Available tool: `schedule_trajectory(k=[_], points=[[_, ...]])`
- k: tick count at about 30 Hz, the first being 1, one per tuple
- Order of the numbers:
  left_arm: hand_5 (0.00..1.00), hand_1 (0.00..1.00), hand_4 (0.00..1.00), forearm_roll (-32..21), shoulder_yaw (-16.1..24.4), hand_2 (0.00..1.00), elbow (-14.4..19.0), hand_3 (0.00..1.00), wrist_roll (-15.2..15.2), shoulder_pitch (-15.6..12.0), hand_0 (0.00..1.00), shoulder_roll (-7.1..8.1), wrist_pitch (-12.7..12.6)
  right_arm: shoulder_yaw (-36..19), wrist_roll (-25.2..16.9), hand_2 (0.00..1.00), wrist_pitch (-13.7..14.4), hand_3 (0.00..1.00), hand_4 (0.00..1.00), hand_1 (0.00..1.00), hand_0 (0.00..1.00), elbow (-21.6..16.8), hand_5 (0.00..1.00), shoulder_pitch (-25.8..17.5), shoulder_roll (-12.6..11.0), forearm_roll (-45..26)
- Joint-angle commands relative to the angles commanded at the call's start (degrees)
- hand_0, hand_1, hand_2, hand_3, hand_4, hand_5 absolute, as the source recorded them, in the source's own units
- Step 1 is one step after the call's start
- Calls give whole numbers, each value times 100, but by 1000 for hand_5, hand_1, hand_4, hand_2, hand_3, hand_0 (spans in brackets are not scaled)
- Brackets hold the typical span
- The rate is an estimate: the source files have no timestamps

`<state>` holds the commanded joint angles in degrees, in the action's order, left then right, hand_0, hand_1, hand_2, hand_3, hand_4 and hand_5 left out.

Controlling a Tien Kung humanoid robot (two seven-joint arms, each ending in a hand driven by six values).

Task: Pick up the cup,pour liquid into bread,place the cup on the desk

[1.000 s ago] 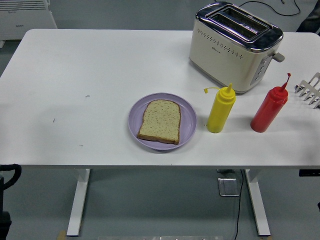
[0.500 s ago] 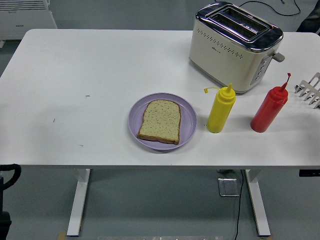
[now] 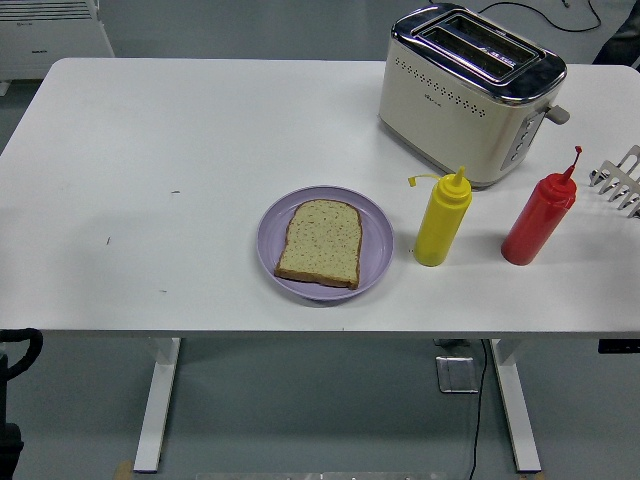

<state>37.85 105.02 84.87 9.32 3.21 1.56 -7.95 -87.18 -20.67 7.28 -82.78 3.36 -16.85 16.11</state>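
nothing has moved on the table since a second ago

nearest the camera, at the bottom left corner below the table's edge, a curved black part of the left arm (image 3: pixel 18 345) shows; its hand is out of sight, so whether the fingers are apart or together cannot be told, and the right arm is not in view at all. this black part sits just as it did in both earlier frames

on the white table (image 3: pixel 150 180), smooth and matt with rounded corners and a few small dark specks on its left half, a round lilac plate (image 3: pixel 374 262) with a shallow raised rim lies close to the near edge. a slice of bread (image 3: pixel 320 241) lies flat on it, squarish with a domed top, pale speckled crumb and a thin brown crust. just right of the plate stands a yellow squeeze bottle (image 3: pixel 441 220), soft glossy plastic with a cone nozzle and its little cap hanging off to the left on a strap. further right, apart from it, stands a red squeeze bottle (image 3: pixel 538 221) of the same shape, tilting slightly right in the view. no cup shows; these bottles are the only pourable things

at the right edge a pale wire rack (image 3: pixel 620 178) pokes in. behind the bottles sits a cream toaster (image 3: pixel 468 95), boxy with rounded corners, a shiny chrome top with two slots and rows of small holes along its side

every item matches its earlier place
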Motion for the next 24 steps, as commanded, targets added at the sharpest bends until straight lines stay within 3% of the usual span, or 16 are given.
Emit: schedule_trajectory(k=[24], points=[[998, 736, 648, 2, 1, 735, 4, 668, -5, 6, 720, 4, -1, -57, 52, 770, 100, 798, 687, 758, 805, 129, 501, 112, 63, 381]])
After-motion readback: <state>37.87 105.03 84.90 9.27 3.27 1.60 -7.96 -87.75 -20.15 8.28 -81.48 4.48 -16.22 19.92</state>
